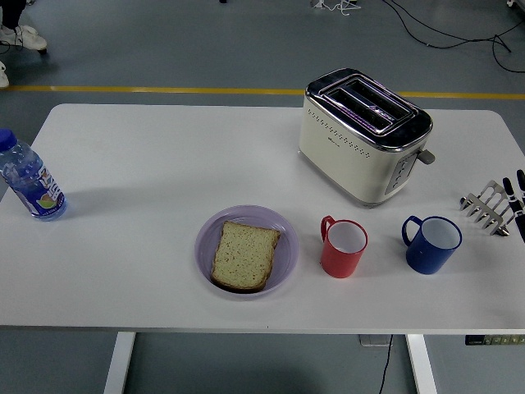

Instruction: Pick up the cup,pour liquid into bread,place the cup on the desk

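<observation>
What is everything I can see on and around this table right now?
Table: one, white, fills the middle of the view.
Toaster: one, cream and chrome, far right of centre.
Plate: one, lilac, near centre.
Bread slice: one, tan, lying on the plate.
Red cup: one, right of the plate.
Blue cup: one, right of the red cup.
Toast rack: one, metal, near the right edge.
Bottle: one, clear with blue cap, left edge.
Right hand: black fingertips only, at the right edge beside the rack.
</observation>
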Action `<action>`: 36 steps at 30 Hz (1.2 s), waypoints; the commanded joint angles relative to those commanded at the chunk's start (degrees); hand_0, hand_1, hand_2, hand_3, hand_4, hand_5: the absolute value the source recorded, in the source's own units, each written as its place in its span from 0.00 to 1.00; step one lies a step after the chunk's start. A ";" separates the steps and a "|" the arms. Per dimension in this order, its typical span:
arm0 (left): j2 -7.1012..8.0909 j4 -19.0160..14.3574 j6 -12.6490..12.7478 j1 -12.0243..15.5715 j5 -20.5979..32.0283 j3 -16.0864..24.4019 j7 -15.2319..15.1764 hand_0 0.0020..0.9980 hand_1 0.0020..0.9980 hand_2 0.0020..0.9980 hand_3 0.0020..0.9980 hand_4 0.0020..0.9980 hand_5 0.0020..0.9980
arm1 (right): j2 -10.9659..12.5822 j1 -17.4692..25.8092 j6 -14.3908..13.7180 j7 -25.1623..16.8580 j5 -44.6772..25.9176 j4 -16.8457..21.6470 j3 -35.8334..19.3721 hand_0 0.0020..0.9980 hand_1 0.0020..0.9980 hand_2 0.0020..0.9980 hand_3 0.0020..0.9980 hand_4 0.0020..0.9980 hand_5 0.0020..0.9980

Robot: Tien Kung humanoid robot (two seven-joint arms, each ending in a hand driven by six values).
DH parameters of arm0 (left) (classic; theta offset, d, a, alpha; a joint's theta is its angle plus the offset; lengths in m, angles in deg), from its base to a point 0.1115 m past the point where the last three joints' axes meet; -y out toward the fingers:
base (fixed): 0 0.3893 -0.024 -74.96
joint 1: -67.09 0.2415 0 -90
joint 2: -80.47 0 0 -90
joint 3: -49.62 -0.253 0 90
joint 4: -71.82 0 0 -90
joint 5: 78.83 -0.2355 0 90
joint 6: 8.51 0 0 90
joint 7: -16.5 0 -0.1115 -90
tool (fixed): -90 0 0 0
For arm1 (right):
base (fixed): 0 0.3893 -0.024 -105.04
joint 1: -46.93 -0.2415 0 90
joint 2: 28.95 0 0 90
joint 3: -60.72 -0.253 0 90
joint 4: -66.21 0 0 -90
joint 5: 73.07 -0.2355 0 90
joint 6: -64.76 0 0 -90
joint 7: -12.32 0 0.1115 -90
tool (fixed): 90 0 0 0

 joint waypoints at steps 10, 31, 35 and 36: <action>-0.12 0.00 0.00 0.37 -0.04 -0.06 -0.05 0.35 0.32 0.40 0.64 0.37 1.00 | 0.05 0.44 -0.30 -0.07 -0.30 -0.08 0.21 0.60 0.55 0.62 0.59 0.63 0.12; 0.22 0.00 -0.29 1.14 -3.52 1.65 0.51 0.35 0.31 0.40 0.64 0.37 1.00 | -0.03 2.37 -0.16 -0.08 -0.62 0.97 -0.77 0.60 0.54 0.62 0.59 0.63 0.11; 0.18 0.00 -0.31 1.28 -4.01 2.03 0.67 0.35 0.31 0.40 0.64 0.37 1.00 | -0.13 2.51 -0.18 -0.09 -0.64 0.94 -0.69 0.60 0.54 0.62 0.59 0.63 0.11; 0.18 0.00 -0.31 1.28 -4.03 2.05 0.68 0.35 0.31 0.40 0.64 0.37 1.00 | -0.13 2.51 -0.18 -0.09 -0.64 0.94 -0.68 0.60 0.54 0.62 0.59 0.63 0.11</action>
